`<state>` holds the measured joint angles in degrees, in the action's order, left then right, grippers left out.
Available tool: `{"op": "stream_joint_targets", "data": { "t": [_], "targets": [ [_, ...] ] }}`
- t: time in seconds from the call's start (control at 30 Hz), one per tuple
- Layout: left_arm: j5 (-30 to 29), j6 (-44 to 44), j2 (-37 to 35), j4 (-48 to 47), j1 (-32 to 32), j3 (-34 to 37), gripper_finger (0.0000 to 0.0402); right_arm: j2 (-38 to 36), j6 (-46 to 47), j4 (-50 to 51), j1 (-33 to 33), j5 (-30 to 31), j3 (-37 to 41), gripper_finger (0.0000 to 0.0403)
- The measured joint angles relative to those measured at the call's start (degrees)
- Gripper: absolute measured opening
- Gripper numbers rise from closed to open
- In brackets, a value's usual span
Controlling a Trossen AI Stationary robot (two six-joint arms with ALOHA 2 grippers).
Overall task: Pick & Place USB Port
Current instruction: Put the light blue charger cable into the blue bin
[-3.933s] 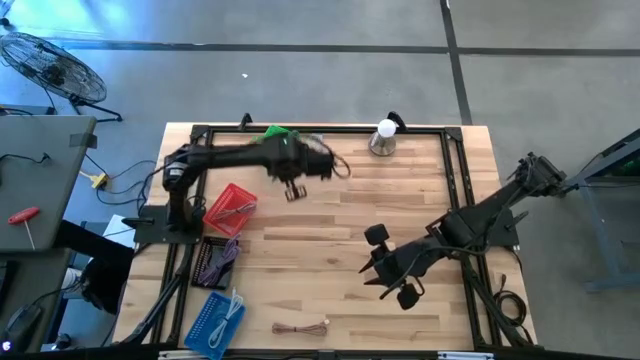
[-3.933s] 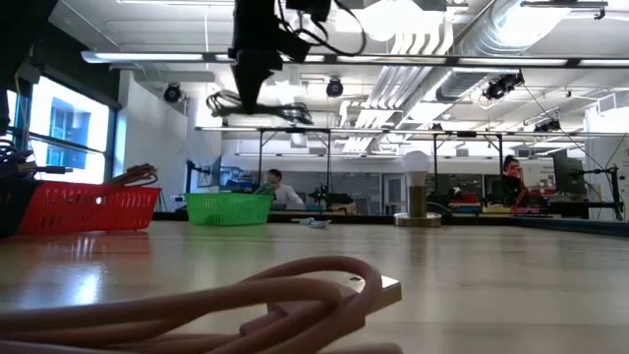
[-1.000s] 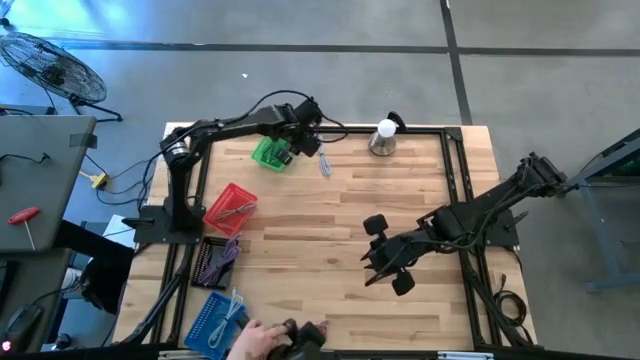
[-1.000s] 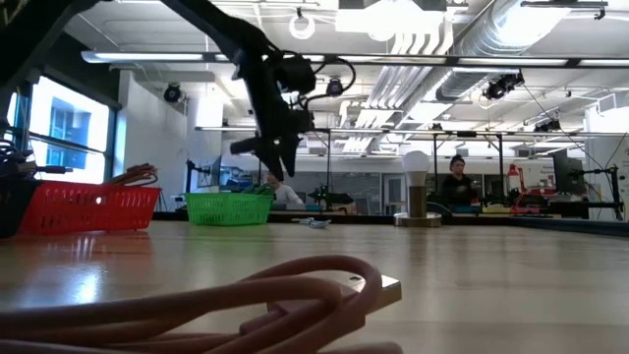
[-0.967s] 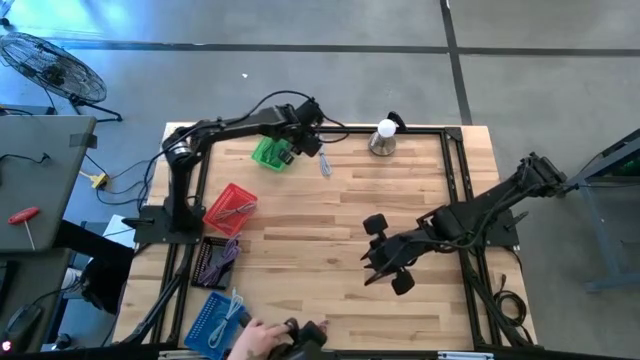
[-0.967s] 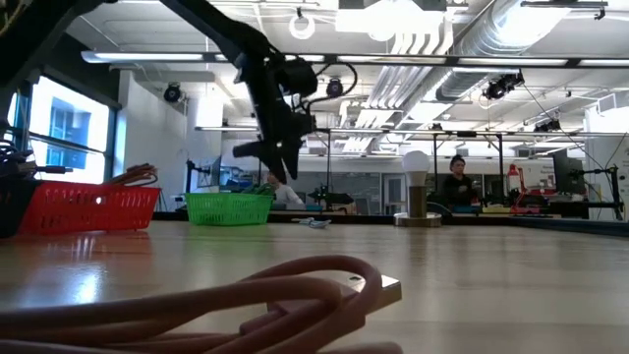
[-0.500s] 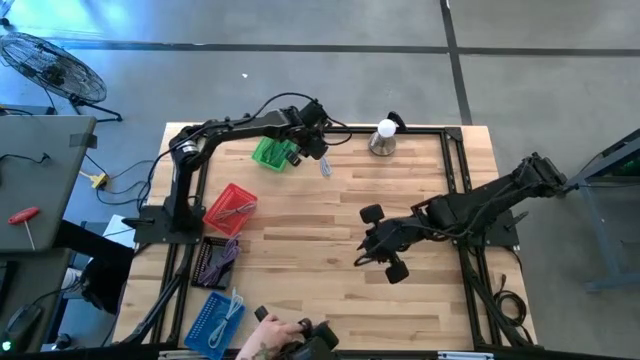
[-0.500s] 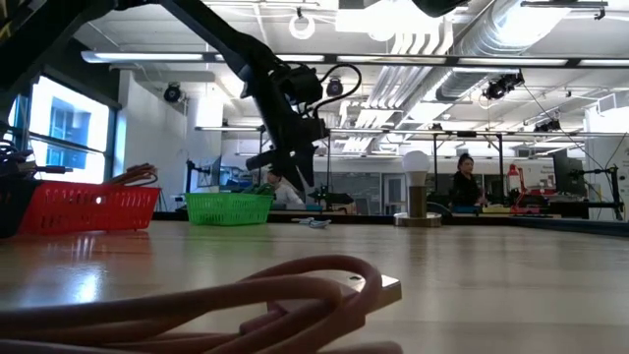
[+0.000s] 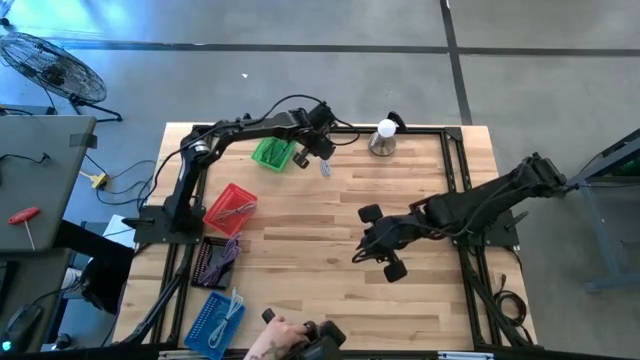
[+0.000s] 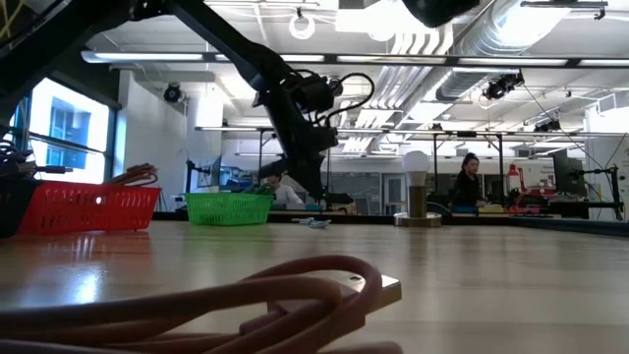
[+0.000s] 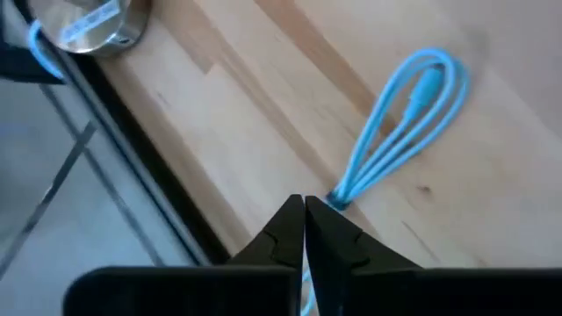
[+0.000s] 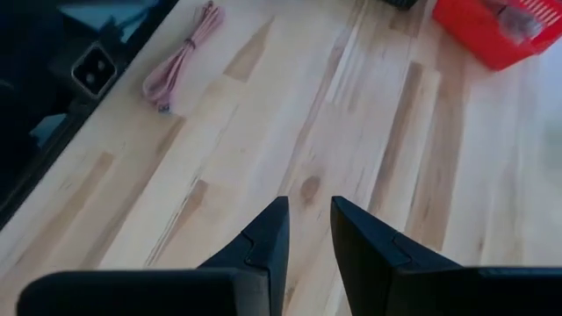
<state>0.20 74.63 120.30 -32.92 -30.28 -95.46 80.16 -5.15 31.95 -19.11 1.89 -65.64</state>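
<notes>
A light-blue USB cable (image 9: pixel 325 166) lies coiled flat on the wood at the far middle of the table, just right of the green basket (image 9: pixel 272 153). In the left wrist view the coil (image 11: pixel 404 123) stretches away from my fingertips. My left gripper (image 11: pixel 305 206) is shut right at the coil's near end. In the low view it (image 10: pixel 334 200) stands a little above the table top. My right gripper (image 9: pixel 360 251) hovers over the table's middle right, slightly open (image 12: pixel 307 211), with nothing between its fingers.
A bulb on a metal base (image 9: pixel 383 138) stands at the far edge, right of the blue cable. On the left are a red basket (image 9: pixel 230 208), a dark tray (image 9: pixel 212 260) and a blue tray (image 9: pixel 215 320). A pink cable (image 12: pixel 180 61) lies near the front edge, by a person's hand (image 9: pixel 275 338).
My left gripper has gone from over the green basket toward the table's right and down, to the blue cable, tipping further down. Its fingers have stayed shut. My right gripper has drifted a little toward the table's far side. The hand at the near edge has shifted to the right.
</notes>
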Motion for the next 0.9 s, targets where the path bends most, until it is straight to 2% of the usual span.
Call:
{"op": "stream_joint_targets", "data": {
  "t": [0.17,0.27,0.33,0.47,0.53,0.67,0.83,0.9],
  "targets": [
    [-6.14,-3.55,-0.52,-1.32,0.67,0.00,0.0011,0.00,-0.31,-1.78,0.38,-0.55,3.13,0.0078],
    [-8.42,-8.91,-0.62,-7.57,1.82,-0.73,0.0011,0.00,-0.28,-3.57,0.54,0.39,4.01,0.0078],
    [-4.19,-14.57,-1.33,-14.00,3.11,-2.25,0.0011,0.00,-0.21,-3.56,0.52,2.08,4.05,0.0078],
    [12.41,-24.74,-5.84,-23.72,6.94,-5.77,0.0011,-0.65,0.59,-3.75,0.48,4.84,3.92,0.0078],
    [15.60,-29.43,-9.12,-25.47,9.57,-6.18,0.0011,-1.44,1.80,-4.41,0.47,6.17,3.87,0.0078],
    [11.81,-36.34,-17.14,-27.50,17.20,-6.16,0.0011,-2.95,5.72,-4.43,0.44,12.37,3.84,0.0078],
    [2.36,-50.96,-26.77,-27.30,29.64,-6.16,0.0011,-3.82,7.69,-6.89,3.06,26.74,3.81,0.0078],
    [-1.27,-57.06,-30.49,-27.26,34.86,-6.16,0.0011,-3.65,7.43,-9.38,6.10,26.24,3.81,0.0078]
  ]
}}
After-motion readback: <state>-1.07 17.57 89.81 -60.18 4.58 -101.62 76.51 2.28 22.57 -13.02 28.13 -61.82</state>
